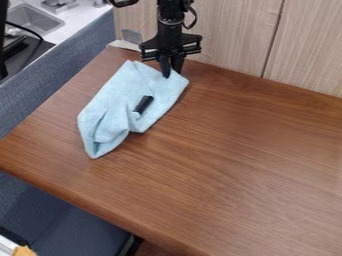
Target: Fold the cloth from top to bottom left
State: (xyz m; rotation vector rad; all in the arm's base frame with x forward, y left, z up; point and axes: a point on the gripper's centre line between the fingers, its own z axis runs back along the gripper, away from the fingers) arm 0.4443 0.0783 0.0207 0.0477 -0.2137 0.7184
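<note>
My pincer [172,74] hangs down at the panel [220,35] end of the desk [247,165], fingers drawn close w/ nothing clamped btwn the tips, just above the cloth's panel-side R corner.

Cloth = lt blue, on the desk, near the panel, toward the panel's L end. Long axis runs diag.: wide end nearest the panel, narrow end well away from it, aimed at view's lower L. So it's longer than wide, slanting off from the panel rather than lying parallel to it. Wide end has 2 corners facing the panel: a peaked one on the L, & the one at my tips on the R. Narrow end closes to a blunt pt, the part of the cloth farthest from the panel. Folds & creases bunch up in that far half; the half nearer the panel lies smoother.

Small blk item [143,103] sits on the cloth, approx. mid-length, R of its centerline, also tilted: one end toward the panel, other end down-L, away from it, abt same slant as the cloth. Lt blue bit at its lower end; can't tell if that's a fold or part of the item.

Sink [35,21] is L of the panel, beyond the blue-gray divider [63,60].
</note>
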